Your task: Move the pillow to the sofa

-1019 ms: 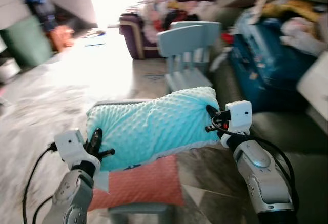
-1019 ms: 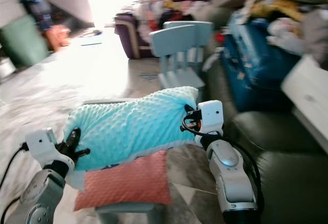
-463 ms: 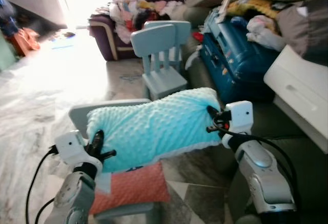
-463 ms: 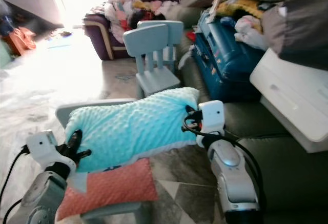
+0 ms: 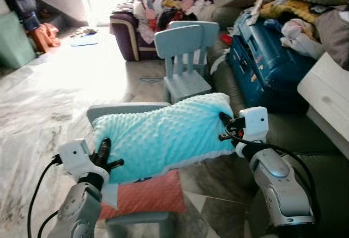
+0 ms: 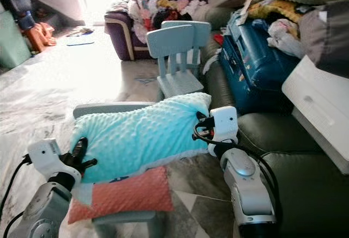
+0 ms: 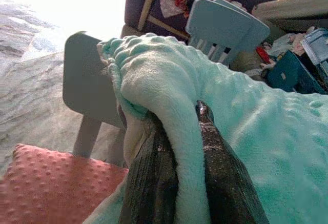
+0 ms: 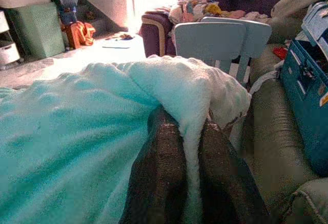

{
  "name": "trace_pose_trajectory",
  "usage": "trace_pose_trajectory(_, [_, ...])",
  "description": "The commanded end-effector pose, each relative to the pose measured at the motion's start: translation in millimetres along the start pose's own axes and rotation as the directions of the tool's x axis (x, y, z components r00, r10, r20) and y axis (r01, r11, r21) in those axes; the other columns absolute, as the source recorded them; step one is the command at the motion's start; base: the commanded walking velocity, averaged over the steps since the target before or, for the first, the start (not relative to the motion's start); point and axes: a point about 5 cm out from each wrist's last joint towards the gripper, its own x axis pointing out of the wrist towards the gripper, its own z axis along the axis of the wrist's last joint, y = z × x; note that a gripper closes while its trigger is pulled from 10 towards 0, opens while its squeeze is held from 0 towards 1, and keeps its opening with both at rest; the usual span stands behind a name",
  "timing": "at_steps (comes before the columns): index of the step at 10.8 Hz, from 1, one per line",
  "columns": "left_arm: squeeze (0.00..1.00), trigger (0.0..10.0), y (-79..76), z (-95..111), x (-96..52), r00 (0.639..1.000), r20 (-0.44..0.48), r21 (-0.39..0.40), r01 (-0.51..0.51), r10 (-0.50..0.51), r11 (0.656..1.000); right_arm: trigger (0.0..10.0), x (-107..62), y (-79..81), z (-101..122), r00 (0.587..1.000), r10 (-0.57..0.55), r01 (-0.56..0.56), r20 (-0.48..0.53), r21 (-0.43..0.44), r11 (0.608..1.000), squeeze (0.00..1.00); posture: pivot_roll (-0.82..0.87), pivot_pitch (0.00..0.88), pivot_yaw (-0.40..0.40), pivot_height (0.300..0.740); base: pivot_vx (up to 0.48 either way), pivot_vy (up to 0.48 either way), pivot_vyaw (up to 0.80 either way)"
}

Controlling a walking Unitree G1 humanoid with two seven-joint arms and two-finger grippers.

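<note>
A turquoise dotted pillow (image 5: 163, 134) hangs between my two arms, held up above a small grey chair (image 5: 117, 113). My left gripper (image 5: 103, 150) is shut on the pillow's left end, and its black fingers (image 7: 154, 172) pinch a fold of the fabric. At the pillow's right corner my right gripper (image 5: 224, 121) is shut on the cloth, with its fingers (image 8: 164, 167) squeezing a white fold. The dark green sofa (image 6: 283, 162) lies to my right, close beside the right arm.
A pink dotted pillow (image 5: 144, 194) lies on the grey chair's seat under the held one. A pale blue child's chair (image 5: 185, 58) stands ahead. A blue suitcase (image 5: 267, 63), heaped clothes and a white box (image 5: 327, 96) crowd the sofa. A purple armchair (image 5: 136, 25) with laundry stands beyond.
The camera view has swung back to the left and sharpened. Both grippers keep their hold on the turquoise pillow, which stays at the same height between them.
</note>
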Motion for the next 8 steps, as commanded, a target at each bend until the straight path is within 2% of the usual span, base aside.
trace_pose_trajectory(1, [0.00, 10.0, -1.4, 5.3, 1.6, 1.000, 0.018, 0.000, 0.006, -0.006, 1.000, 10.0, 2.0, -0.5, 9.5, 1.000, 0.004, -0.004, 0.030, -0.008, 1.000, 0.00, -0.21, 0.000, 0.052, 0.740, 0.000, 0.000, 0.00])
trace_pose_trajectory(8, [0.00, 10.0, -1.1, 6.2, 3.7, 1.000, 0.019, 0.000, 0.000, 0.000, 1.000, 10.0, 4.2, -0.6, 10.0, 1.000, 0.002, -0.002, 0.031, -0.002, 1.000, 0.00, -0.21, 0.000, 0.057, 0.740, 0.000, 0.000, 0.00])
